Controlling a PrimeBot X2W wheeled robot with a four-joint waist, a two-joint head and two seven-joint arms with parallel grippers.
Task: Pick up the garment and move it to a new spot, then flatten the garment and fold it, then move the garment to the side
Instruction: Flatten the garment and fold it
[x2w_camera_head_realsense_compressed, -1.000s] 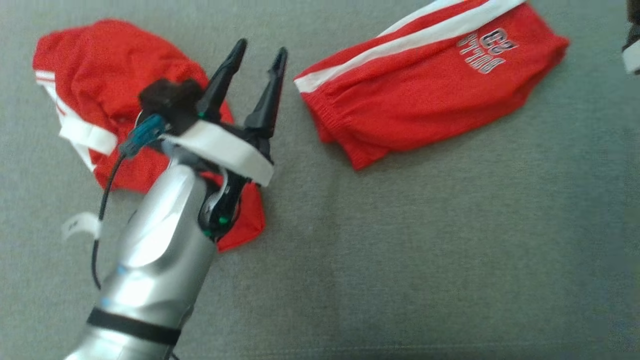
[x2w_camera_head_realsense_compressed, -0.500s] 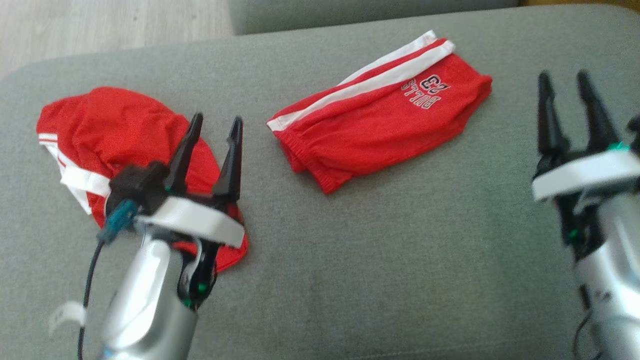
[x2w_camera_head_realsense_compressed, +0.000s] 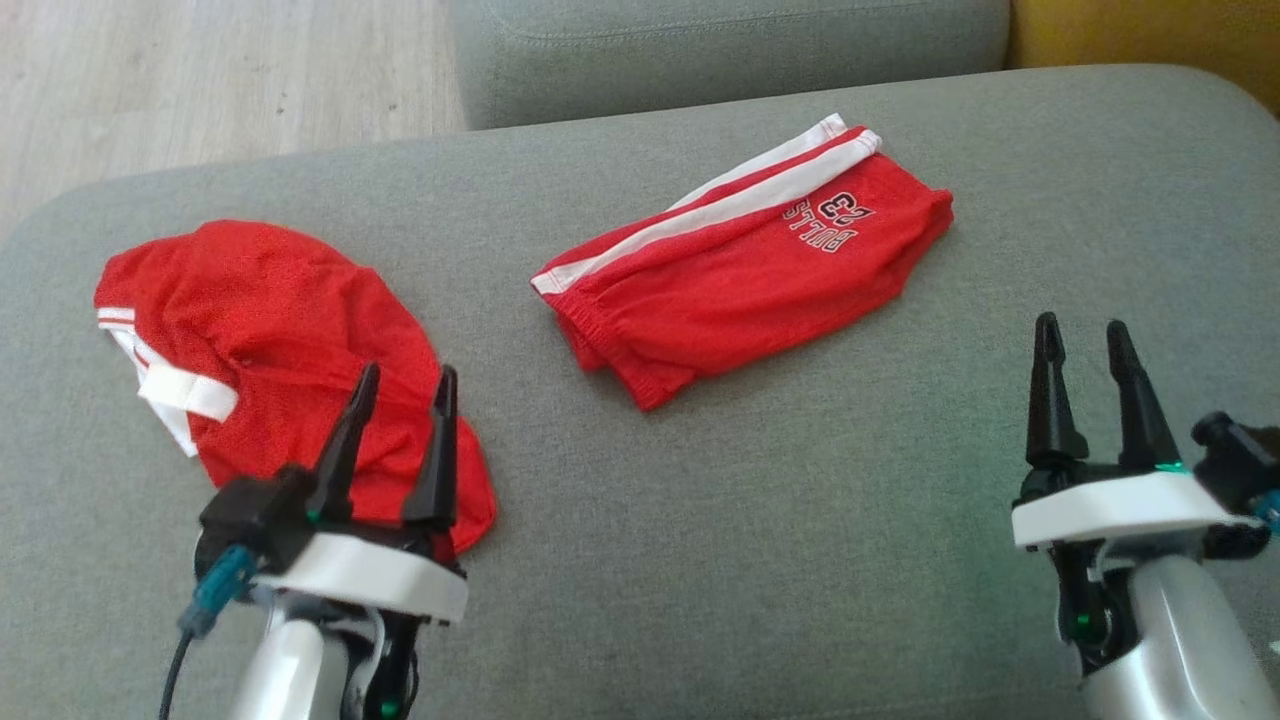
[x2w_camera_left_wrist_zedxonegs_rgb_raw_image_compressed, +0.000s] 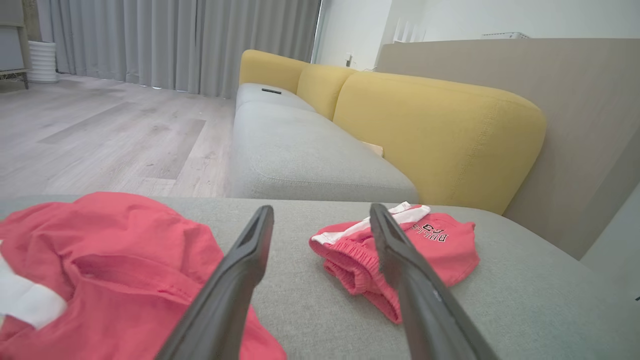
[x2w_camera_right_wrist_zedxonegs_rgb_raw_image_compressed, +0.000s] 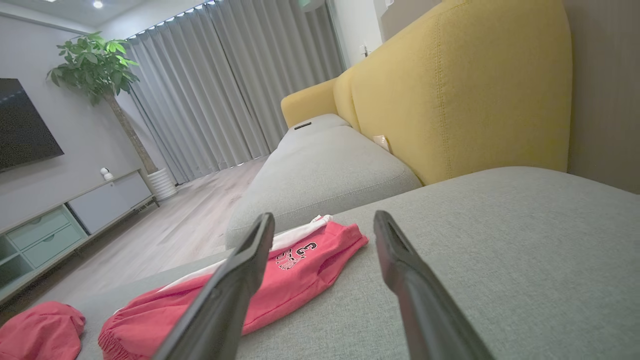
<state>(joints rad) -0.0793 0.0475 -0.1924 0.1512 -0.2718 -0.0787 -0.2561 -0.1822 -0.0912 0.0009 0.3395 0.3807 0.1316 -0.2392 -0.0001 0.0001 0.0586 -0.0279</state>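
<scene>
Garment (x2w_camera_head_realsense_compressed: 265, 310) — beneath left end effector (x2w_camera_head_realsense_compressed: 411, 371)

Folded red shorts (x2w_camera_head_realsense_compressed: 740, 290) with white side stripes and printed lettering lie flat at far centre. A crumpled red garment (x2w_camera_head_realsense_compressed: 260, 300) lies heaped at near left.

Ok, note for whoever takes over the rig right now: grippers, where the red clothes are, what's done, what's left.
Left gripper: open, empty, at the near edge of the crumpled red mesh garment with white trim, left side of the grey fabric cushion.
Right gripper: open, empty, over bare cushion at the right.
Red shorts with white side stripes and printed lettering: folded, mid-cushion.
Done: shorts look folded.
Left: crumpled garment likely needs picking up, flattening, folding, moving aside.
</scene>
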